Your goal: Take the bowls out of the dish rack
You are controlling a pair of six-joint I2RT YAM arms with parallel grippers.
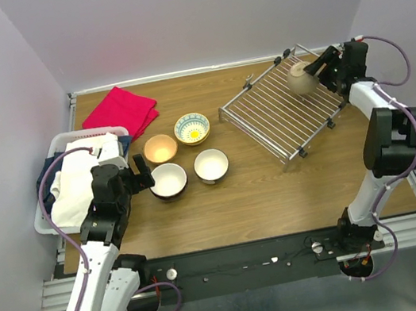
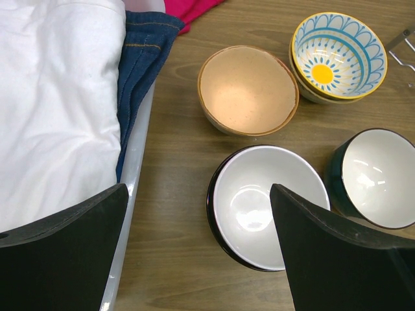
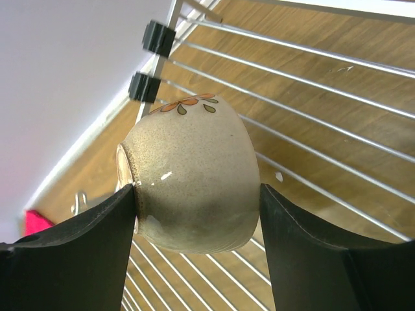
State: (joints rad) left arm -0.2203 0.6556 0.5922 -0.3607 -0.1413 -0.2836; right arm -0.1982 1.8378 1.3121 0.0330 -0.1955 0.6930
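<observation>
The silver wire dish rack (image 1: 285,114) lies at the back right of the table. My right gripper (image 1: 314,72) is shut on a cream speckled bowl (image 1: 302,78) tipped on its side just above the rack's far corner; the right wrist view shows the bowl (image 3: 194,162) pinched between both fingers (image 3: 198,191) over the rack (image 3: 157,35). Several bowls stand on the table left of the rack: a tan one (image 1: 160,148), a blue-and-yellow patterned one (image 1: 192,128), and two white-inside ones (image 1: 168,180) (image 1: 211,165). My left gripper (image 1: 143,175) is open and empty, beside the near-left bowl (image 2: 259,201).
A white plastic basket (image 1: 52,219) with white cloth (image 2: 58,103) and jeans (image 2: 142,58) stands at the left edge, close to my left arm. A red cloth (image 1: 121,110) lies at the back left. White walls close in the table on three sides.
</observation>
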